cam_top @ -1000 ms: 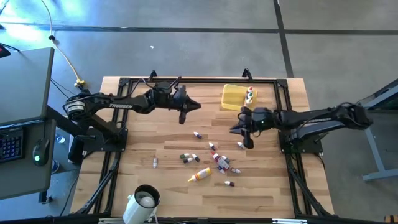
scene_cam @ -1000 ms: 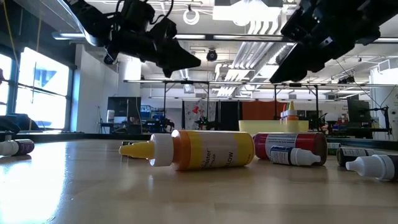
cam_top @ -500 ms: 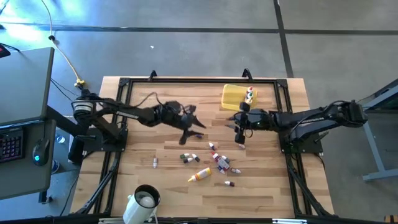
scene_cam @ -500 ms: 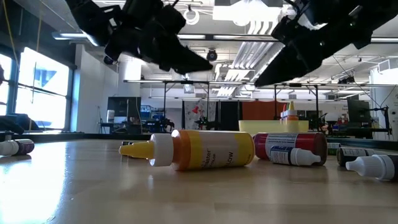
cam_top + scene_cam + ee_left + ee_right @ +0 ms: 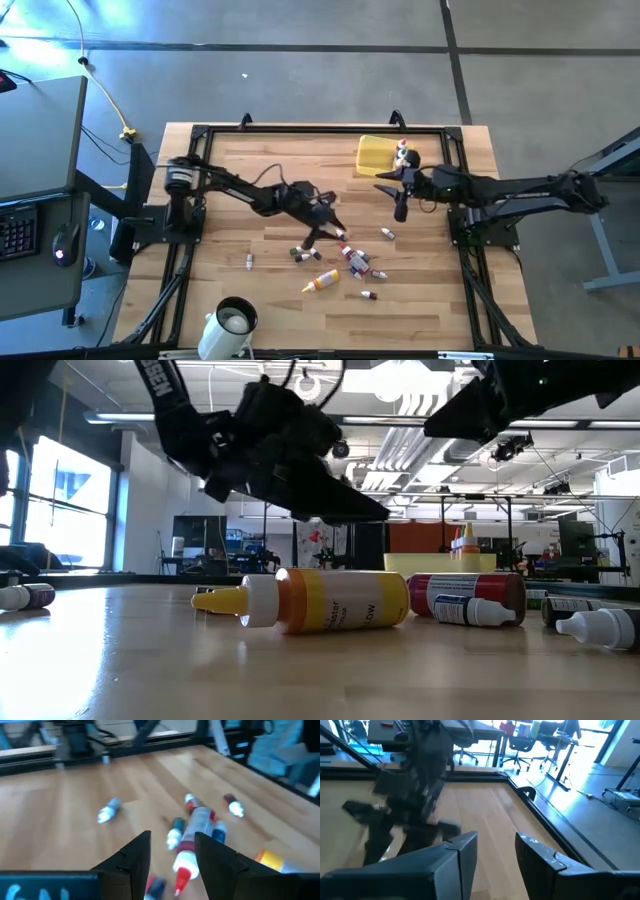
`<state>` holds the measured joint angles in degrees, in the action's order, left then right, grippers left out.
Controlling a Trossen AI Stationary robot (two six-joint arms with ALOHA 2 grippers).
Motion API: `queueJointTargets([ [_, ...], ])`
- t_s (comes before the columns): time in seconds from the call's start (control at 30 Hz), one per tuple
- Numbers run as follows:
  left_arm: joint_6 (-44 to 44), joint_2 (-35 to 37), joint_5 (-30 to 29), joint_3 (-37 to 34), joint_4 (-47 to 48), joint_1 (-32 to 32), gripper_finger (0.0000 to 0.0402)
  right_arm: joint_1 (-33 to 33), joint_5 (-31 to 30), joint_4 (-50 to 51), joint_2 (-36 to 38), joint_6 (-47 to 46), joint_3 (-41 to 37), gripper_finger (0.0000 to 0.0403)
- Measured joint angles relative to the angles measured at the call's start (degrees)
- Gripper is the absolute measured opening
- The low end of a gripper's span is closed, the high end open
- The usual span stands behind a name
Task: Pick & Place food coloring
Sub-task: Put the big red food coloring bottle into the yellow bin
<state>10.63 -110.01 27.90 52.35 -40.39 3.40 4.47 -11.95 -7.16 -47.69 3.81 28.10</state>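
Since the food coloring (image 5: 345,258) lies bunched mid-surface (image 5: 230,215), the left pincer (image 5: 318,237), parted and empty above it, could nudge neighbours or pinch two; the right pincer (image 5: 401,208), also parted, hangs empty beside the yellow tray (image 5: 373,157).

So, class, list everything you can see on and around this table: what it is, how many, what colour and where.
loose food coloring bottles: about twelve, red, green, yellow and dark, lying scattered over the table's middle
bottles in the tray: a few, count unclear, at its right end
tray: one, yellow, by the table's top edge in the high view
mug: one, white, at the bottom edge
table: one, light wood, black frame
desk: one, grey, left of the table
left end effector: one, dark, open and empty, above the loose bottles
right end effector: one, dark, open and empty, beside the tray
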Motion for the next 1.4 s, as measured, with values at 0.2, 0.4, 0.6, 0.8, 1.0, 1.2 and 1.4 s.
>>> queueJointTargets([
  [0.2, -0.2, -5.6, 5.2, 6.9, 6.0, -1.7, 0.0150, 0.0, 0.1, 3.2, 1.3, -0.8, 0.0, 0.0127],
  [0.4, 0.9, -7.7, 5.1, 9.6, 11.0, -2.1, 0.0150, 0.0, 0.3, 4.9, 1.2, -0.8, 0.0, 0.0127],
  [0.6, 4.1, -7.8, -0.1, 9.5, 15.4, -2.7, 0.0150, 0.0, 0.3, 4.8, 1.2, -0.8, 0.0, 0.0126],
  [0.8, 4.6, -7.8, -0.3, 9.5, 14.9, -3.2, 0.0150, 0.0, 0.3, 4.6, 1.2, -0.8, 0.0, 0.0126],
  [1.0, 5.3, -8.4, -0.5, 9.5, 14.4, -3.2, 0.0150, 0.0, 0.3, 4.6, 1.2, -0.8, 0.0, 0.0126],
  [1.2, 5.7, -9.7, -0.6, 9.4, 13.7, -3.1, 0.0149, 0.0, 0.3, 4.7, 1.2, -0.8, -0.1, 0.0126],
  [1.4, 5.7, -10.8, -0.6, 9.4, 13.6, -3.1, 0.0149, 0.0, 0.3, 4.8, 1.2, -0.8, -0.1, 0.0126],
])
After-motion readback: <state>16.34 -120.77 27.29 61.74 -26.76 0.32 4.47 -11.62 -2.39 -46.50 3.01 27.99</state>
